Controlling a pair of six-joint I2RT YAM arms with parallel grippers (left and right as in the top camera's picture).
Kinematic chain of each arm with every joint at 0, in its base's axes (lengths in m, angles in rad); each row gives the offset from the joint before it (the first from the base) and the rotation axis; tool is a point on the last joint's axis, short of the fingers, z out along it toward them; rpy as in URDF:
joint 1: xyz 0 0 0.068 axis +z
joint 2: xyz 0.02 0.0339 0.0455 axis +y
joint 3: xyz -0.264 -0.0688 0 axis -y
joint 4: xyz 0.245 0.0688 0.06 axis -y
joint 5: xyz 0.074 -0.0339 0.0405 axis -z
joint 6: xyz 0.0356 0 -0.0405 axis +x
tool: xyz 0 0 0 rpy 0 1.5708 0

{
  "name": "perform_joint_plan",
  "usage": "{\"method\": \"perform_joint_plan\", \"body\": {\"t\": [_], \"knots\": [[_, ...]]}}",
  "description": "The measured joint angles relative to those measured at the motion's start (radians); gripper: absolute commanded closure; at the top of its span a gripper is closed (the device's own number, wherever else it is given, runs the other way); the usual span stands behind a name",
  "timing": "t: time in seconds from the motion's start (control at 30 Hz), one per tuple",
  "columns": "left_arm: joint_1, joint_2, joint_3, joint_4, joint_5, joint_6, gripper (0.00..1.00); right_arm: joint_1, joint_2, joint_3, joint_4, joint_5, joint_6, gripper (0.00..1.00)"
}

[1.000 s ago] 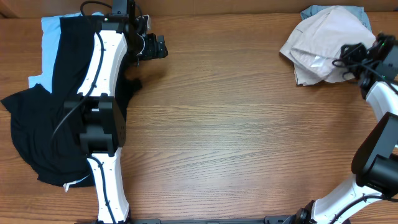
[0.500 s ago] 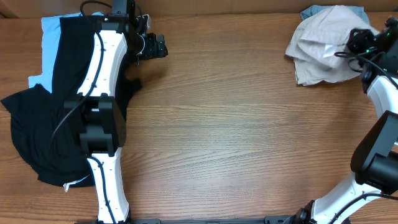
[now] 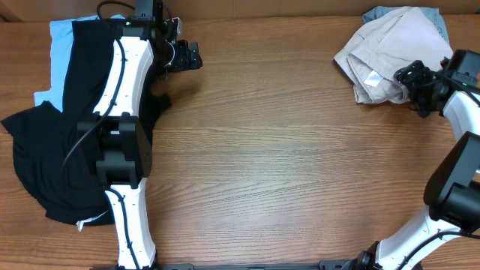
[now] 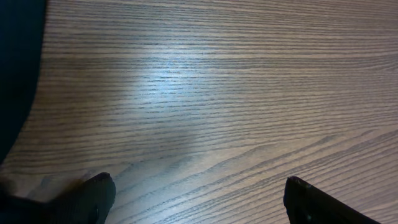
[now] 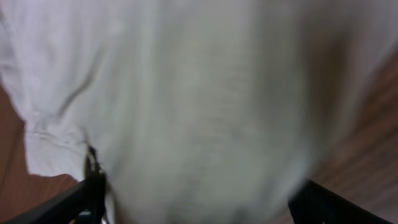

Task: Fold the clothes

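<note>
The beige shorts (image 3: 386, 56) lie crumpled at the far right of the table, with a white label (image 3: 371, 77) showing. They rest on a light-blue garment (image 3: 375, 14). My right gripper (image 3: 414, 81) sits at their near right edge. In the right wrist view the blurred beige cloth (image 5: 205, 93) fills the frame between the widely parted fingers (image 5: 87, 199) of this open gripper (image 5: 208, 208). A black garment (image 3: 41, 150) and a pale blue one (image 3: 60, 41) lie at the far left. My left gripper (image 3: 187, 56) hangs open over bare wood (image 4: 199, 205).
The wooden table (image 3: 285, 157) stretches between the two piles. The left arm (image 3: 124, 112) lies across the black garment, whose dark edge (image 4: 15, 74) shows at the left of the left wrist view. The table's back edge runs just behind the beige pile.
My right gripper has opened and moved left and toward the front. The beige shorts, pulled up and rightward before, have dropped and spread leftward. The left arm has not moved.
</note>
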Motion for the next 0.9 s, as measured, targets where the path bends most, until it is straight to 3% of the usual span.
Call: {"method": "perform_joint_plan", "body": {"t": [0.3,0.63,0.73,0.9], "knots": [[0.0,0.0,0.0,0.0,-0.001,0.0,0.1,-0.095,0.014,-0.002,0.017,0.005,-0.003,0.0],[0.0,0.0,0.0,-0.001,-0.004,0.0,0.1,-0.052,0.129,-0.003,0.137,0.027,0.029,0.01],[0.0,0.0,0.0,0.0,-0.007,0.0,0.1,-0.038,0.135,-0.003,0.162,0.034,0.04,0.07],[0.0,0.0,0.0,0.0,-0.008,0.0,0.1,-0.008,0.158,-0.005,0.238,0.039,0.05,0.29]]}}
